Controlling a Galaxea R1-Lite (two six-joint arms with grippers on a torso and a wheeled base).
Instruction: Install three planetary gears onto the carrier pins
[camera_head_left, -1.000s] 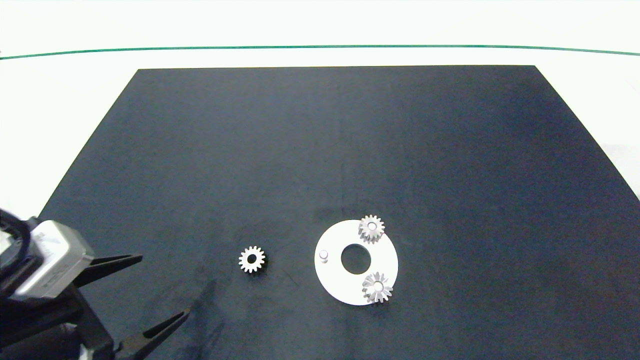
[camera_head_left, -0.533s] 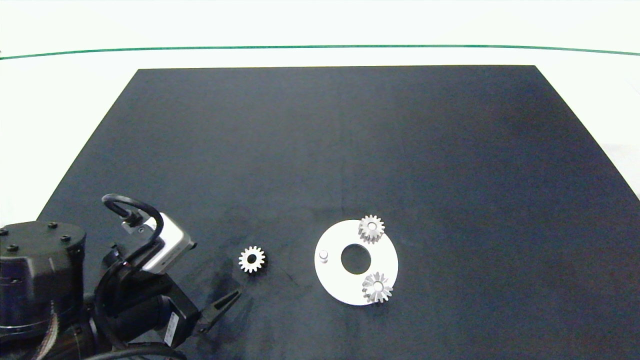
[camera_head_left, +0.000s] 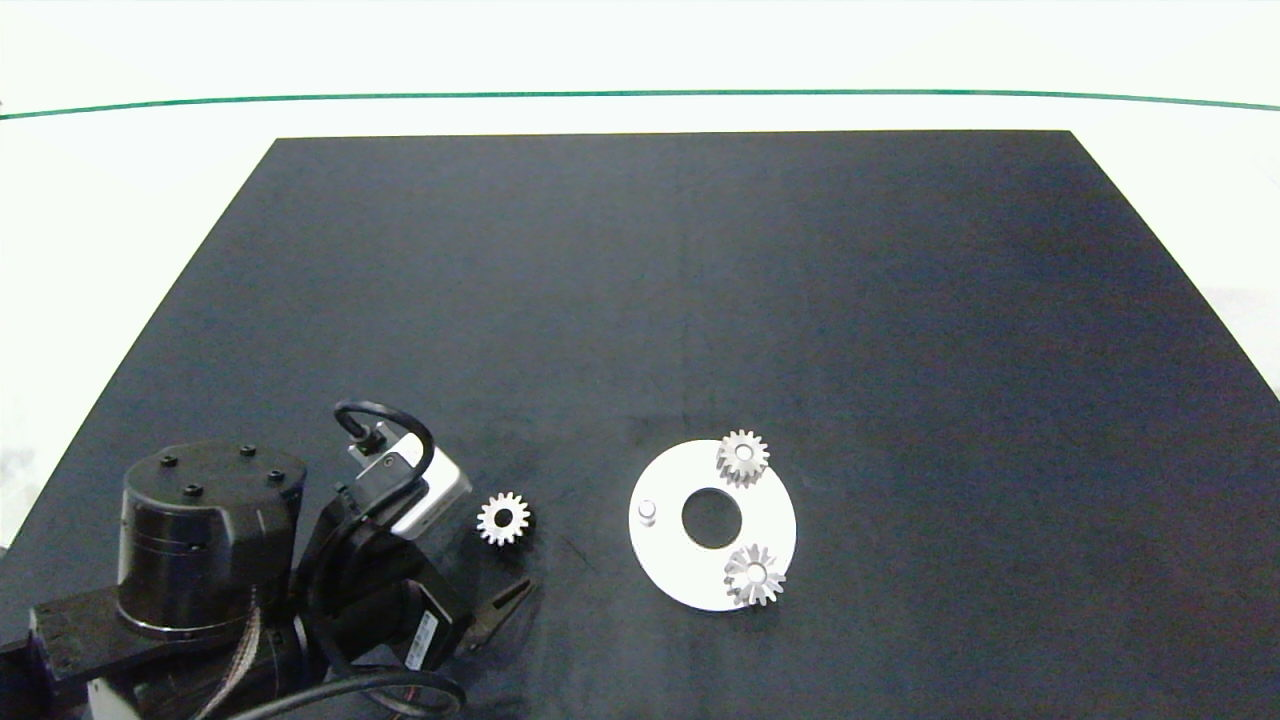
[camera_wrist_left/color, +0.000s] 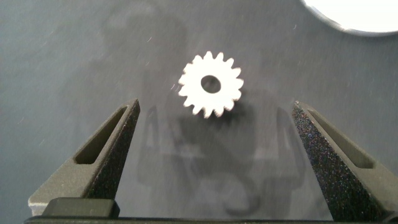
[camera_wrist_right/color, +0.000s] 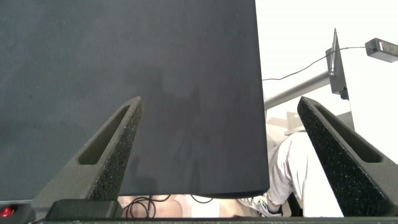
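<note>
Head view: white disc (camera_head_left: 700, 575) on the black mat (camera_head_left: 640, 300) carries two planetary gears (camera_head_left: 743, 458) (camera_head_left: 755, 575) on carrier pins; third pin (camera_head_left: 647, 511) bare. Loose gear (camera_head_left: 503, 519) lies on the mat, just left of the disc. Left end effector (camera_head_left: 490, 570) has moved closer to the loose gear than 0.5 s ago; one finger hidden behind the arm

Left wrist: left end effector (camera_wrist_left/color: 214, 155) wide open, loose gear (camera_wrist_left/color: 211, 84) just beyond the fingertips, untouched; disc edge (camera_wrist_left/color: 354, 15) cut off

Right wrist: right end effector (camera_wrist_right/color: 217, 155) wide open over the mat's edge (camera_wrist_right/color: 186, 93), off the worktop, a person's leg (camera_wrist_right/color: 289, 165) below
</note>
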